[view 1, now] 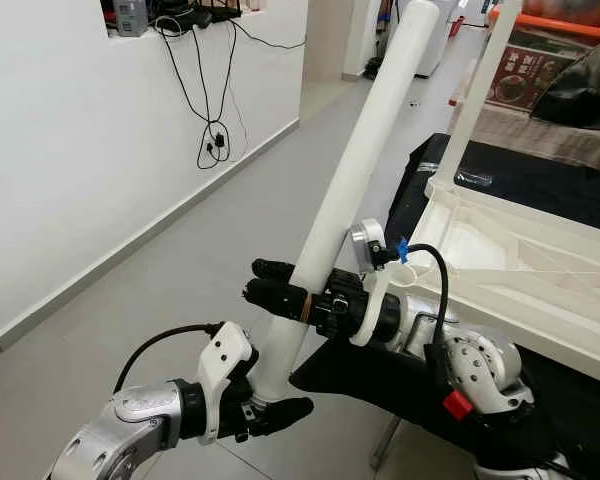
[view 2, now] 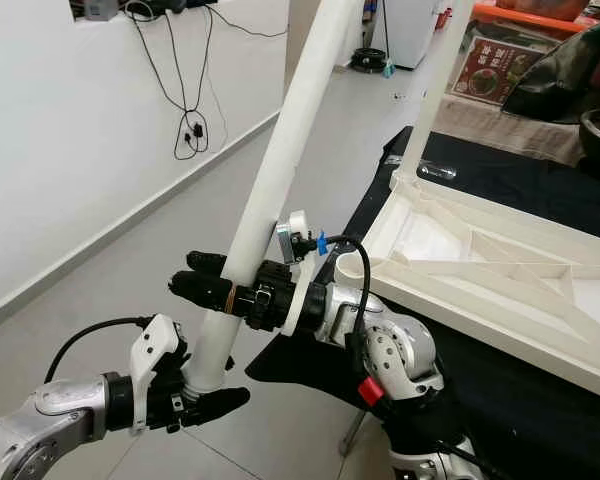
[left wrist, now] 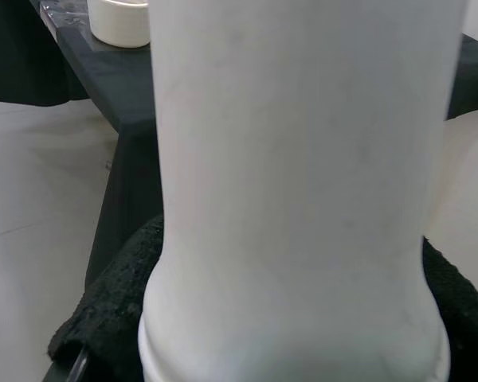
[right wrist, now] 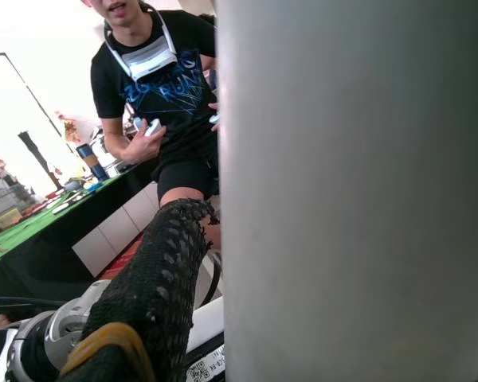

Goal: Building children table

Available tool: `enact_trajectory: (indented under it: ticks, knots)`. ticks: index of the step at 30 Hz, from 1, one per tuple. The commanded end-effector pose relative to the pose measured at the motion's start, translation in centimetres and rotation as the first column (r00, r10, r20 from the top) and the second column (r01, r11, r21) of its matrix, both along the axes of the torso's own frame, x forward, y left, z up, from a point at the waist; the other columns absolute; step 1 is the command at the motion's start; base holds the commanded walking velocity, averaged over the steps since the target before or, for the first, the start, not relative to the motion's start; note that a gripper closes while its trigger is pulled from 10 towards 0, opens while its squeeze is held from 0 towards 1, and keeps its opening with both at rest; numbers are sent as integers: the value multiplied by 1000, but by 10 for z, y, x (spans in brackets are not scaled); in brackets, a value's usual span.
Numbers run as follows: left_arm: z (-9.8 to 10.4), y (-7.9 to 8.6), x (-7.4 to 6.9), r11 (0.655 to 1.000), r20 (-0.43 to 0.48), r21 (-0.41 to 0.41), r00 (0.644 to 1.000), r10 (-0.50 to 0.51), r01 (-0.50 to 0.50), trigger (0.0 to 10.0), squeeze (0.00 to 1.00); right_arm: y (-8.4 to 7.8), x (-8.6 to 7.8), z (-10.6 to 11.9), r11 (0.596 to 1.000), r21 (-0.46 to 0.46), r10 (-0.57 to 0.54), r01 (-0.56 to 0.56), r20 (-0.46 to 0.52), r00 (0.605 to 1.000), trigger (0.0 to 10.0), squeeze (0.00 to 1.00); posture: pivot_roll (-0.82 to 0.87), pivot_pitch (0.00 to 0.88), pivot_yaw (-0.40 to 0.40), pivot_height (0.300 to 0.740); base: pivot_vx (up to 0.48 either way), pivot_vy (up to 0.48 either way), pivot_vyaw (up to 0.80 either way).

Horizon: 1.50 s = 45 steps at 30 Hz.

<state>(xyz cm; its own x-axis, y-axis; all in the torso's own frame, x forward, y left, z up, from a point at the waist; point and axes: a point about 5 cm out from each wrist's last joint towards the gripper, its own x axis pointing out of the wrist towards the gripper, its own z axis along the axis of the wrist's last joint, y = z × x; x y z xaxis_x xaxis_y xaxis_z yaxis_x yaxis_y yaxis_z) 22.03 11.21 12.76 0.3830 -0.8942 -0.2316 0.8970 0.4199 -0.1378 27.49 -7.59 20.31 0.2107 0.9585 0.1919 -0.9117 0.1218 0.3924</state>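
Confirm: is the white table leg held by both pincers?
Yes: the left pincer grips the white table leg near its lower end, and the right pincer clamps it higher up.

a long white table leg (view 1: 355,170) tilts up away from the upside-down white tabletop (view 1: 520,265), where another leg (view 1: 477,90) seemingly already stands fitted upright

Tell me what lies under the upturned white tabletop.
The tabletop rests underside up on a black cloth draped over a surface. The cloth hides most of whatever supports it. Beside it, both grippers, left and right, hold a white table leg.
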Motion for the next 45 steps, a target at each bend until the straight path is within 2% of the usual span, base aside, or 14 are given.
enact_trajectory:
  ticks: [1, 9, 10, 11, 12, 13, 21, 31, 32, 39, 40, 45]
  knots:
    - [-1, -10, -1, 999, 2, 13, 999, -43, 43, 10000, 0, 13, -8, 3, 999, 7, 54, -54, 19, 998, 10000, 0, 85, 39, -71, 740, 0, 0, 0]
    - [-1, -10, 1, 998, 10, 16, 999, -53, 53, 10000, 0, 18, -8, 3, 999, 10, 49, -49, 23, 999, 10000, 0, 84, 36, -70, 740, 0, 0, 0]
    - [-1, -9, 1, 998, 9, 18, 999, -53, 53, 10000, 0, 19, -8, 2, 999, 7, 52, -52, 22, 998, 8706, 0, 86, 39, -70, 740, 0, 0, 0]
    - [-1, -9, 1, 998, 9, 18, 999, -53, 53, 10000, 0, 19, -8, 2, 999, 7, 52, -52, 22, 998, 8706, 0, 86, 39, -70, 740, 0, 0, 0]
    - [-1, -9, 1, 998, 8, 19, 999, -52, 52, 10000, 0, 19, -8, 2, 999, 7, 50, -50, 20, 999, 2157, 0, 87, 41, -71, 740, 0, 0, 0]
    - [-2, -9, 0, 998, 8, 21, 999, -53, 53, 10000, 0, 18, -8, 1, 999, 6, 48, -48, 17, 999, 0, 0, 87, 41, -71, 740, 0, 0, 0]
    - [-6, -10, -4, 998, -5, 24, 998, -65, 65, 10000, 0, 17, -6, 1, 1000, 6, 22, -22, 19, 1000, 0, 0, 84, 22, -69, 740, 0, 0, 0]
    - [-15, -5, -3, 993, -31, 102, 998, -50, 53, 10000, 0, 16, -7, 1, 1000, 7, 23, -24, 22, 999, 0, 0, 82, 2, -65, 740, 0, 0, 0]
    - [-16, -5, -4, 993, -25, 101, 998, -50, 52, 10000, 1000, 15, -6, 1, 1000, 12, 20, -20, 20, 1000, 0, 0, 84, 9, -67, 740, 0, 0, 0]
    - [-17, -1, -7, 994, -18, 107, 999, -27, 28, 10000, 1000, 6, 0, 5, 1000, 16, -15, 15, 32, 999, 0, 0, 86, 13, -67, 740, 0, 0, 0]
    - [-18, 2, -7, 993, -21, 114, 1000, -17, 19, 10000, 0, 4, 1, 5, 1000, 14, -26, 26, 35, 999, 0, 0, 86, 16, -64, 740, 0, 0, 0]
    - [-22, 9, -12, 992, -33, 126, 999, 23, -18, 10000, 0, -6, 9, 7, 996, 3, -91, 91, 60, 994, 0, 0, 85, 15, -63, 740, 0, 0, 0]
